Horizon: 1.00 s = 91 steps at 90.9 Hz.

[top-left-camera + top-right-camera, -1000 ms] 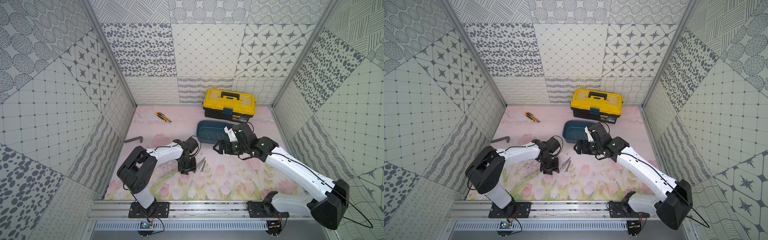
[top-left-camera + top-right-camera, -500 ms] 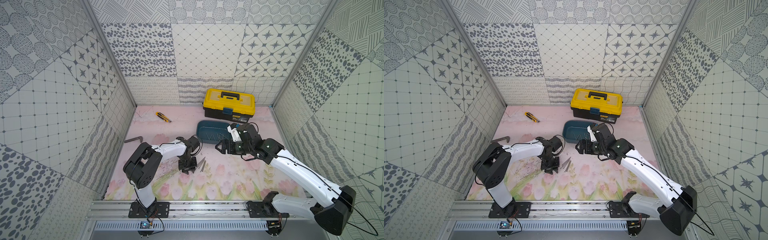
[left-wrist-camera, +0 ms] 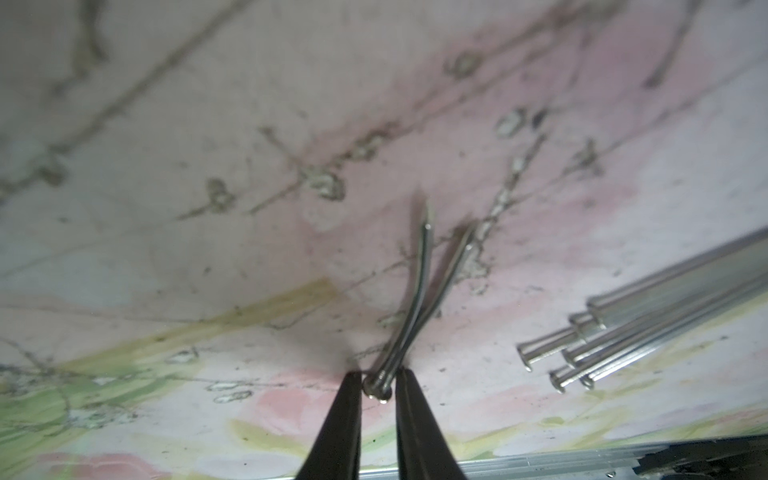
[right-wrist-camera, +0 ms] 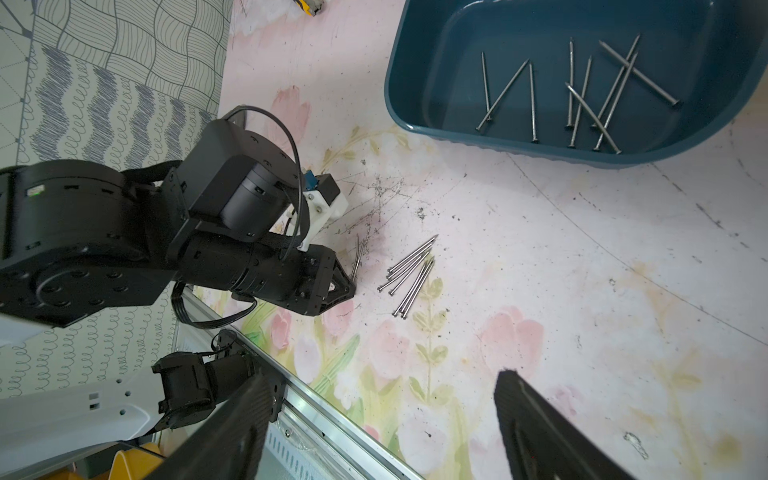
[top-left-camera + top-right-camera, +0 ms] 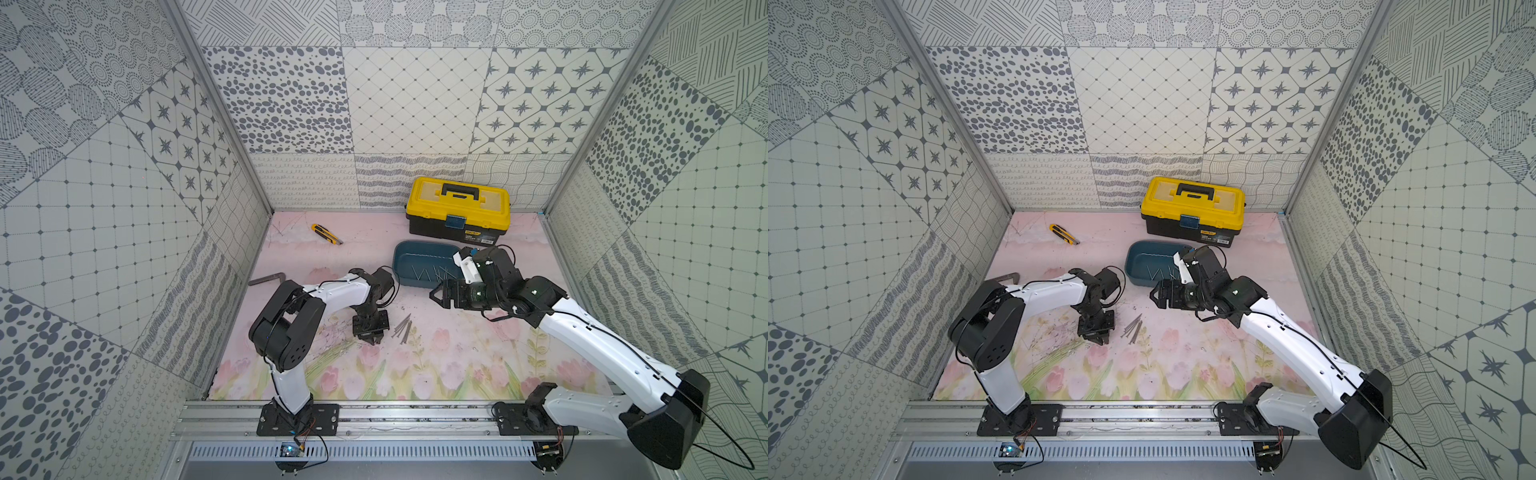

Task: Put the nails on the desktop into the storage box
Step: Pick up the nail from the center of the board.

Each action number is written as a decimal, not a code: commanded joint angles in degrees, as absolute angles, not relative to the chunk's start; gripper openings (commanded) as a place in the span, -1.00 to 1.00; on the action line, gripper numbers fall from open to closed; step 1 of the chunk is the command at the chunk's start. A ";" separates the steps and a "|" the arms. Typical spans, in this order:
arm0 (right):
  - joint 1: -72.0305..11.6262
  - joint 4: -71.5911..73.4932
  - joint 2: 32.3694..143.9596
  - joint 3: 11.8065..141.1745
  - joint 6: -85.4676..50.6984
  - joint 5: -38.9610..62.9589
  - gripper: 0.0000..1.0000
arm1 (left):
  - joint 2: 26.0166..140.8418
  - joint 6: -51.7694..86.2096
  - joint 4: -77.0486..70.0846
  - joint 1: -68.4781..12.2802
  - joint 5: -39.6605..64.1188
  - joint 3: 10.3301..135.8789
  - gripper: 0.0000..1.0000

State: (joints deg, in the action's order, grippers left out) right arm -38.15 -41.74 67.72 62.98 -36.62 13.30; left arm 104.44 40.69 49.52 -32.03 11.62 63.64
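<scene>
Several loose nails [image 5: 403,328] [image 5: 1133,326] lie bunched on the tulip-printed desktop [image 5: 457,365], just right of my left gripper [image 5: 371,338] [image 5: 1098,338]. The left wrist view shows that gripper [image 3: 378,384] shut on the heads of two crossed nails [image 3: 419,291], with the bunch [image 3: 623,332] beside it. The teal storage box [image 5: 399,266] [image 4: 399,104] holds several nails [image 4: 582,91]. My right gripper [image 5: 438,293] [image 4: 382,399] hangs open and empty above the desktop, in front of the box.
A yellow-and-black toolbox [image 5: 457,212] stands behind the storage box at the back wall. A yellow utility knife [image 5: 326,233] lies at the back left, and a dark L-shaped bar [image 5: 268,278] by the left wall. A metal rail [image 5: 374,415] runs along the front edge.
My left gripper's jaws have closed in on two nails beside the bunch, and its elbow has swung a little rightward. The right arm has hardly moved and stays open.
</scene>
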 commanded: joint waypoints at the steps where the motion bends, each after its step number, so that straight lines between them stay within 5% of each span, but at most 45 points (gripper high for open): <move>1: -37.87 -40.52 68.03 63.02 -36.19 14.19 0.80 | 105.48 36.13 48.23 -31.17 3.54 64.62 -0.71; 31: -37.93 -39.09 68.11 62.53 -37.13 14.87 0.80 | 104.26 34.09 49.82 -32.34 6.17 66.72 -1.00; 70: -38.05 -37.27 69.60 62.64 -37.73 15.87 0.91 | 95.84 31.64 50.19 -33.55 15.58 68.78 -1.00; 91: -37.60 -34.42 69.44 63.60 -41.93 15.66 0.93 | 87.20 32.86 38.57 -32.77 25.32 67.00 -1.00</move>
State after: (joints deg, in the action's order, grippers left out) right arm -38.09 -38.87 69.14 62.87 -39.03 15.18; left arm 92.31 33.61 47.31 -33.21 15.44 67.64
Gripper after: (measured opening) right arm 0.964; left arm 0.083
